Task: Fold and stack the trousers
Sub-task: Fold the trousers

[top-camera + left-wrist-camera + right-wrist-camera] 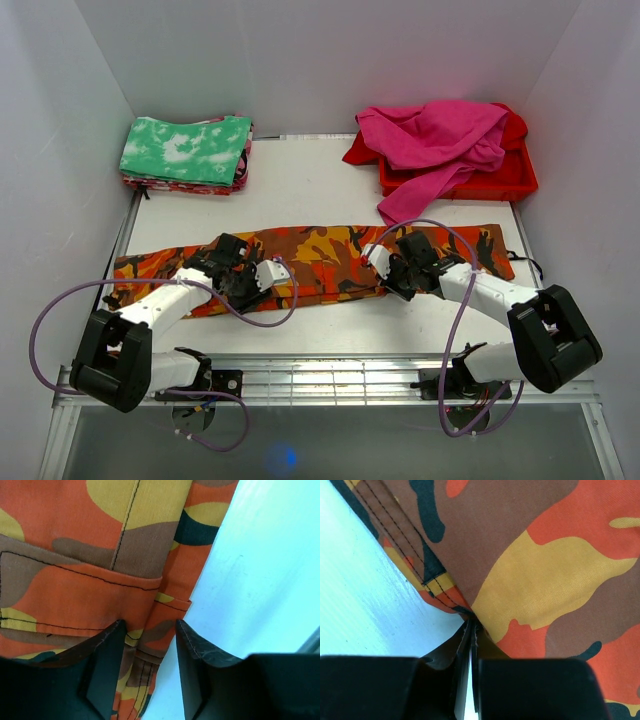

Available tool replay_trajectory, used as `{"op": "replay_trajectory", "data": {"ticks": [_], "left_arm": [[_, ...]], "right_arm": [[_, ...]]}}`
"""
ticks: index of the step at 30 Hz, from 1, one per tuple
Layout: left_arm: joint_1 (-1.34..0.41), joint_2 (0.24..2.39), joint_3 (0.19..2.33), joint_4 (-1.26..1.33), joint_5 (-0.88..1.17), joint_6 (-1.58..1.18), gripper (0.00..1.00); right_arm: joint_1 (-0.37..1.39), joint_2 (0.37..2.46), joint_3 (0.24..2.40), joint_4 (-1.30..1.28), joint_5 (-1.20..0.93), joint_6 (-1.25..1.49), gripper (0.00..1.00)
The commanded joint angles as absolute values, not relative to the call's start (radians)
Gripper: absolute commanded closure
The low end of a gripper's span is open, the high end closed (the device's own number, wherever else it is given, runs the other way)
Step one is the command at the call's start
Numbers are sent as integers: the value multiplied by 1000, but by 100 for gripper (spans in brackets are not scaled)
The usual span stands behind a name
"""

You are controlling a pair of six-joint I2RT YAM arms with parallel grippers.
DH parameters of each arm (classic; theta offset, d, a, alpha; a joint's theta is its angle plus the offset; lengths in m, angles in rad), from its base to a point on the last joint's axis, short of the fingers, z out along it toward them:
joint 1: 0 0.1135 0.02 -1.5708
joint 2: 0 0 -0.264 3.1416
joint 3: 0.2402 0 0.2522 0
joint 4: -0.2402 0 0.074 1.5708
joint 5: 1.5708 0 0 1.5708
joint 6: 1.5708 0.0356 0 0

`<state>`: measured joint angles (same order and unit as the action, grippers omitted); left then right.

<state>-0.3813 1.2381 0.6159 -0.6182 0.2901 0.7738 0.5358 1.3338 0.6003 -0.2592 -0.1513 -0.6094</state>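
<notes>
The camouflage trousers (320, 250) lie stretched in a long strip from left to right across the white table (300, 190). My left gripper (250, 278) sits low over their near edge left of the middle. In the left wrist view its jaws (149, 624) stand apart, with the trousers' seamed edge (75, 590) lying loose between them and the right finger clear of the cloth. My right gripper (385, 272) is at the near edge right of the middle. In the right wrist view it (471, 622) is shut, pinching a fold of the trousers (545, 570) at its tips.
A folded green-and-white cloth (187, 150) tops a stack at the back left. A red tray (505, 182) at the back right holds a magenta garment (440, 138) that spills over its front. White walls close in on three sides.
</notes>
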Motion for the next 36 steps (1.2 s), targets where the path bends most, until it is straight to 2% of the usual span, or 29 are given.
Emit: {"op": "replay_trajectory", "data": {"ticks": [1,6,12,18,30,33,36], "left_arm": [[-380,1273,566,-557,203,784,44],[-380,1246,577,-545,195,767,52],[-382,1169,621,-589,236,776,54],[-380,1123,649,-609,268,807,49],[-383,1261,597,-448,192,816,44],[-383,1267,586,-437,170,818,47],[-383,1255,583,-448,164,819,57]], "right_arm": [[538,1371,538,-374,-100,-634,92],[538,1361,517,-385,-77,-658,92],[538,1353,488,-385,-61,-672,92],[540,1364,492,-385,-64,-666,92],[538,1370,492,-385,-61,-661,92],[537,1371,489,-385,-58,-663,92],[537,1373,489,-385,-58,-661,92]]}}
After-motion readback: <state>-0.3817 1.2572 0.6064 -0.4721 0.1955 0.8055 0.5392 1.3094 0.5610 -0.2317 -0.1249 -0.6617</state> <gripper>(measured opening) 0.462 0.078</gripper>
